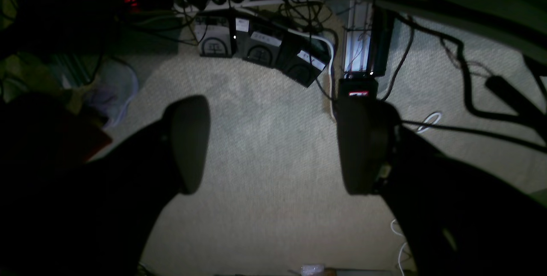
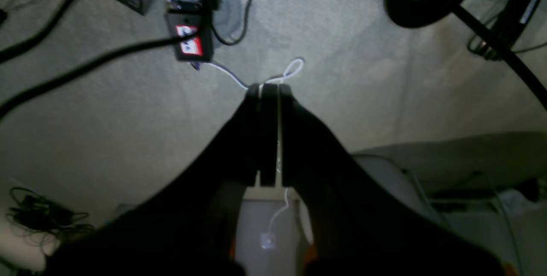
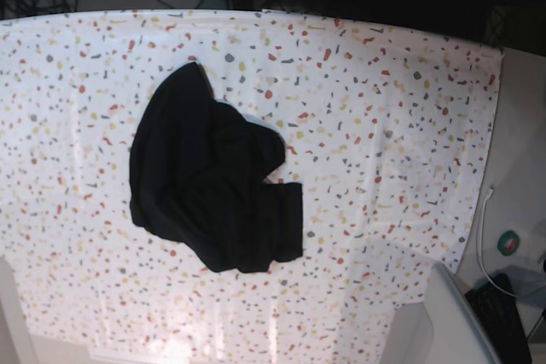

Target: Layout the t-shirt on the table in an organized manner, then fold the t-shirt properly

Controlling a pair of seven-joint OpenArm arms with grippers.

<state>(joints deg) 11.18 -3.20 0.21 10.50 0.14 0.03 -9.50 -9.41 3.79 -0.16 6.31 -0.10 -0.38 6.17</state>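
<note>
The t-shirt (image 3: 209, 189) lies crumpled on the speckled bench (image 3: 401, 125), untouched, since both arms hang off over the carpet: left fingers (image 1: 188, 143) wide, right fingers (image 2: 268, 135) pressed together, empty.

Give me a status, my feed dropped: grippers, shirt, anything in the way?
Left gripper open, empty, above floor. Right gripper shut, empty. T-shirt crumpled in a heap on the table, untouched. Nothing blocking it.
</note>
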